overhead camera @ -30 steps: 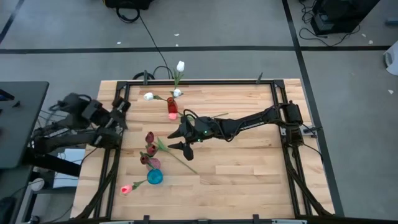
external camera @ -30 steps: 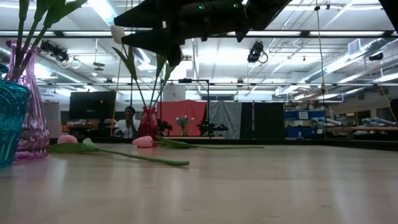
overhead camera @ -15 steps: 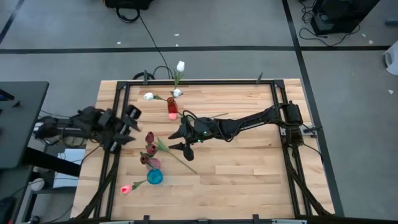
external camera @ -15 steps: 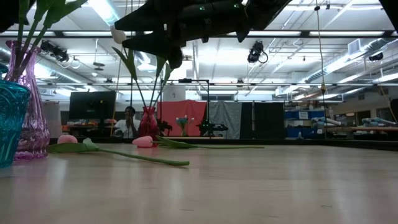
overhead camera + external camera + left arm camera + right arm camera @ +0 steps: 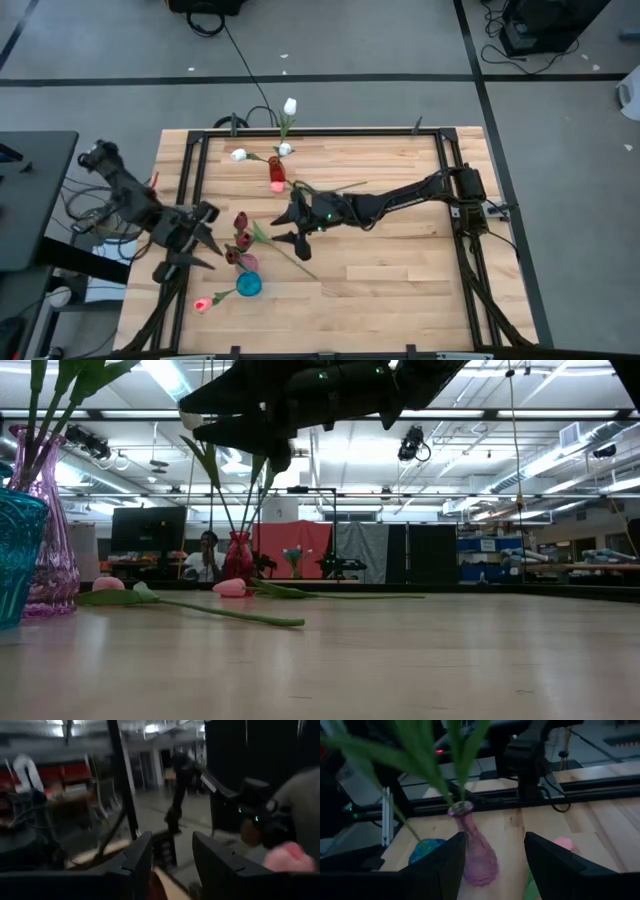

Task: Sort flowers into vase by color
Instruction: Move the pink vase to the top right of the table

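Purple vase (image 5: 241, 257) holds maroon tulips (image 5: 240, 220); it also shows in the right wrist view (image 5: 476, 857). Teal vase (image 5: 248, 285) stands by it toward the near edge. Red vase (image 5: 275, 170) by the far edge has white tulips (image 5: 289, 106). One pink tulip (image 5: 203, 303) stands in the teal vase and another pink head (image 5: 230, 588) lies beside the red vase. A long stem (image 5: 290, 256) lies flat under my right gripper (image 5: 285, 222), which hovers open to the right of the purple vase. My left gripper (image 5: 203, 238) is open, to the left of that vase.
A black metal frame (image 5: 320, 133) runs along the table's edges and both arm bases stand on it. Bare wood (image 5: 400, 280) lies on the right and near side. A person (image 5: 207, 555) sits in the room far behind the table.
My left arm has swung its gripper from the far-left part of the table toward the near edge and turned it toward the purple vase; the fingers stay open. The right gripper and the flowers have kept still.
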Motion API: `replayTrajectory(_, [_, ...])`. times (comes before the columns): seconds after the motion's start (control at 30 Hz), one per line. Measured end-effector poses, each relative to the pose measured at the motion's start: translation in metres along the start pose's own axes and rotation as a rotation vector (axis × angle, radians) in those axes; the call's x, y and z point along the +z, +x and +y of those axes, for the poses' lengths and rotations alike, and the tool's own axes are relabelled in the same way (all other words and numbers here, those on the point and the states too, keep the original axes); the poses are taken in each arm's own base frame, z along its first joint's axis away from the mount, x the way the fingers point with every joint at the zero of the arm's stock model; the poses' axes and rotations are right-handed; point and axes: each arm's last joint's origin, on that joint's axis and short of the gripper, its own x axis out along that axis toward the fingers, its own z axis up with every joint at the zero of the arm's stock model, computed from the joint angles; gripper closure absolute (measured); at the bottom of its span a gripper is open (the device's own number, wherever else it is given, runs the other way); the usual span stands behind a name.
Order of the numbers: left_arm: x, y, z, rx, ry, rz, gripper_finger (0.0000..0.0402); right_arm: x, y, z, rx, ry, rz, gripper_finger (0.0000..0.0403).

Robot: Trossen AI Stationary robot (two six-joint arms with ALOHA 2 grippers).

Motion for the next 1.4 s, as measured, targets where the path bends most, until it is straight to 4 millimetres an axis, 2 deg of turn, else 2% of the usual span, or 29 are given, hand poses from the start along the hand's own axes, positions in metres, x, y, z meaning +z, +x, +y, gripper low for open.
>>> replayTrajectory(0.17, [0.012, -0.012, -0.002, 0.075, -0.023, 0.136, 0.0255, -0.027, 0.021, 0.019, -0.029, -0.084, -0.035, 0.0188])
replayTrajectory(0.3, [0.015, -0.026, 0.001, 0.116, -0.065, 0.136, 0.0255, -0.026, 0.036, 0.020, -0.014, -0.081, -0.064, 0.0188])
replayTrajectory(0.57, [0.006, -0.050, 0.012, 0.249, -0.146, 0.208, 0.0255, -0.033, 0.075, 0.018, 0.009, -0.090, -0.023, 0.0186])
replayTrajectory(0.77, [-0.012, -0.059, 0.013, 0.323, -0.283, 0.352, 0.0255, -0.041, 0.102, 0.013, -0.002, -0.129, 0.011, 0.0162])
replayTrajectory(1.13, [-0.032, -0.068, 0.012, 0.414, -0.434, 0.525, 0.0255, -0.033, 0.108, 0.008, 0.094, -0.111, -0.023, 0.0083])
replayTrajectory(1.23, [-0.034, -0.070, 0.013, 0.433, -0.466, 0.542, 0.0255, -0.032, 0.111, 0.008, 0.071, -0.147, -0.083, 0.0075])
replayTrajectory(1.4, [-0.036, -0.071, 0.012, 0.432, -0.507, 0.565, 0.0255, -0.034, 0.111, 0.006, 0.073, -0.157, -0.088, 0.0078])
